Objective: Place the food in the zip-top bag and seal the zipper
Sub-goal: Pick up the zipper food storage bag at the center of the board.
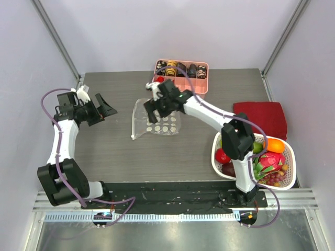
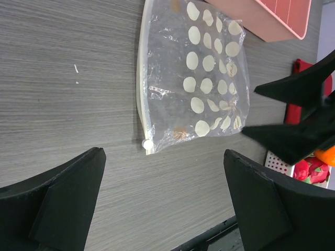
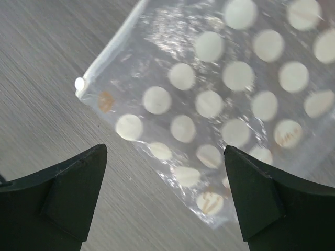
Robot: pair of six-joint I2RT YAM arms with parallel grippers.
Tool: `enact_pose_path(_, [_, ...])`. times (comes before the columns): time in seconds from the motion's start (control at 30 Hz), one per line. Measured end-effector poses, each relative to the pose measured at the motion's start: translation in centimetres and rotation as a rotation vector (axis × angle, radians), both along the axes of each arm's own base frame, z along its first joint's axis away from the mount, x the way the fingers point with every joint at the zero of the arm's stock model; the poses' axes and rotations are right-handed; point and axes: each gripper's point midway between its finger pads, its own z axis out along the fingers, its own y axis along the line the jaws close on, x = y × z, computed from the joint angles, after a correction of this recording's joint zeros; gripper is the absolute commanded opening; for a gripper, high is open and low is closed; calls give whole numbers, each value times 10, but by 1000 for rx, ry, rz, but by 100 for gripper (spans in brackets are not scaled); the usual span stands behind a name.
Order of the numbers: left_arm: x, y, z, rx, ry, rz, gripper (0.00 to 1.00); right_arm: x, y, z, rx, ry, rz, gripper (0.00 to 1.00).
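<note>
One zip-top bag (image 1: pixel 157 121) lies flat on the counter (image 1: pixel 115 157). Two pincers, both gaping wide: right pincer (image 1: pixel 158 109) hovers over the bag, arm stretched forward; left pincer (image 1: pixel 107 106) hangs off to its side. All the food (image 1: pixel 269 159) sits in one basket (image 1: pixel 217 157).

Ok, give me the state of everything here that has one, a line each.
zip-top bag, flat on the table, empty
zipper, open or sealed cannot be told
food, in the white basket, not bagged
left gripper, open, empty, left of the bag
right gripper, open, empty, above the bag
pink tray, loaded with rolled-up cloth items
red cloth, lying flat
</note>
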Motion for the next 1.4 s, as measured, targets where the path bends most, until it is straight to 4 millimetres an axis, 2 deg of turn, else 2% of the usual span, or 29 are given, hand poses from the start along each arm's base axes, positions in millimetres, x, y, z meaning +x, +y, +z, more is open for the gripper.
enact_pose_path(0.13, [1, 0, 1, -2, -5, 0, 100, -23, 42, -14, -90, -106, 128, 100])
enact_pose_path(0.27, [-1, 0, 3, 6, -14, -6, 100, -48, 62, -39, -219, -206, 275, 100])
enact_pose_path(0.4, [-2, 0, 7, 19, -30, -14, 100, -62, 64, -61, -344, -316, 387, 100])
enact_pose_path(0.53, [-3, -1, 8, 21, -36, -16, 100, -51, 59, -77, -448, -412, 418, 93])
enact_pose_path(0.63, [-3, -2, 9, 14, -39, -23, 100, -35, 54, -85, -503, -487, 411, 70])
enact_pose_path(0.67, [-4, -3, 10, 11, -42, -27, 100, -32, 52, -87, -518, -506, 410, 45])
enact_pose_path(0.7, [-4, -4, 11, 9, -45, -30, 100, -30, 50, -89, -531, -522, 410, 27])
enact_pose_path(0.77, [-4, -4, 14, 7, -54, -33, 100, -25, 47, -92, -550, -557, 412, 1])
enact_pose_path(0.87, [-6, -4, 21, 15, -74, -27, 100, -22, 40, -97, -572, -582, 402, 1])
enact_pose_path(0.93, [-6, -1, 30, 43, -94, -14, 100, -22, 32, -93, -576, -591, 384, 1])
enact_pose_path(1.0, [-1, 5, 45, 78, -132, 16, 100, -24, 23, -80, -566, -596, 366, 1])
enact_pose_path(1.1, [2, 15, 80, 136, -234, 80, 100, -22, 16, -33, -474, -627, 297, 1])
enact_pose_path(1.17, [-1, 15, 100, 142, -290, 99, 100, -15, 11, 16, -358, -658, 219, 1])
enact_pose_path(1.27, [1, 11, 125, 108, -334, 106, 100, 1, -6, 96, -166, -727, 79, 1])
enact_pose_path(1.33, [3, 5, 134, 53, -340, 102, 100, 5, -20, 137, -58, -774, 8, 1])
enact_pose_path(1.4, [4, -4, 140, -43, -330, 102, 100, 5, -36, 166, 20, -814, -47, 1])
